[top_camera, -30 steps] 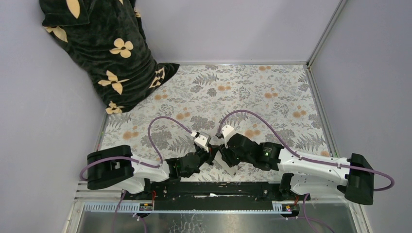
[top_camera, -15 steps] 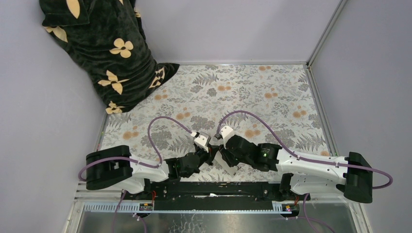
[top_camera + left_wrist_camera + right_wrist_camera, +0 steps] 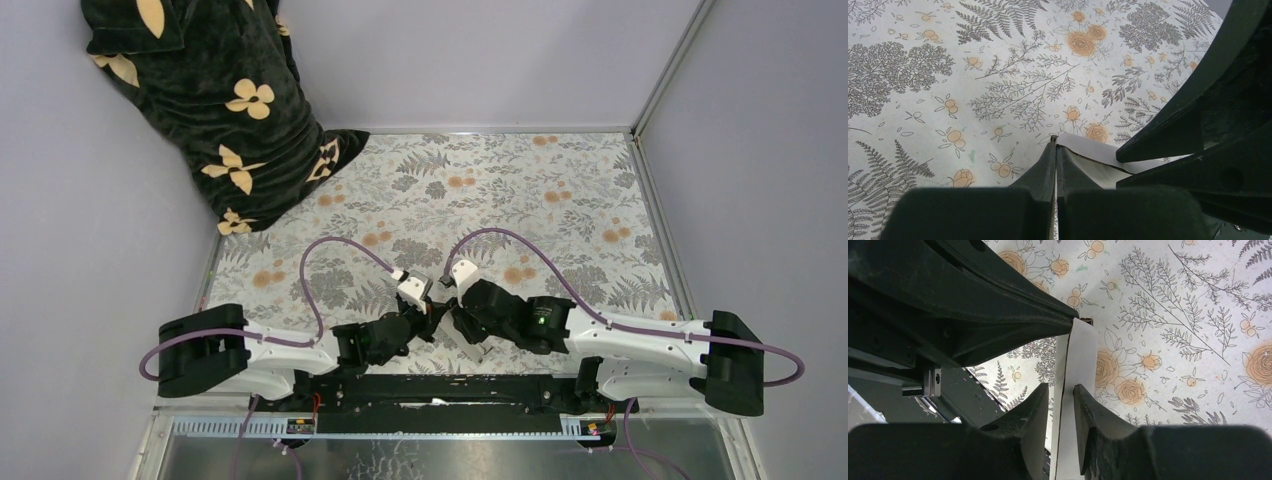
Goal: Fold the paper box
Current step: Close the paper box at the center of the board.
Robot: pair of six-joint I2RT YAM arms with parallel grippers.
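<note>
Both arms have shifted a little toward the left edge of the worktop (image 3: 560,190) since a second ago. The left arm's bulky rear link has slid furthest, and the purple cable (image 3: 330,262) above it now loops slightly higher. The two wrists remain tucked together at the near edge, about midway along it.

The left gripper (image 3: 424,322) and the right gripper (image 3: 452,322) meet nose to nose there, with the paper box (image 3: 477,349) between and just below them. From above only a small pale wedge of it shows beside the right arm's wrist.

In the left wrist view, the left gripper (image 3: 1055,143) has its two dark fingers pressed together with no gap. They pinch the corner of the paper box (image 3: 1093,150), whose white panel runs off to the right under the other arm's fingers.

In the right wrist view, the right gripper (image 3: 1060,390) stands narrowly parted. The paper box (image 3: 1082,365) passes upright between its fingers as a white strip with a dark folded edge. One finger (image 3: 1088,405) lies against the strip, and a sliver of the patterned worktop shows beside the other. I cannot tell whether this pincer actually clamps the card. The strip's far end touches the tip of the left gripper.

A dark blanket (image 3: 215,110) with pale flowers is heaped in the far left corner, well apart from the arms.
</note>
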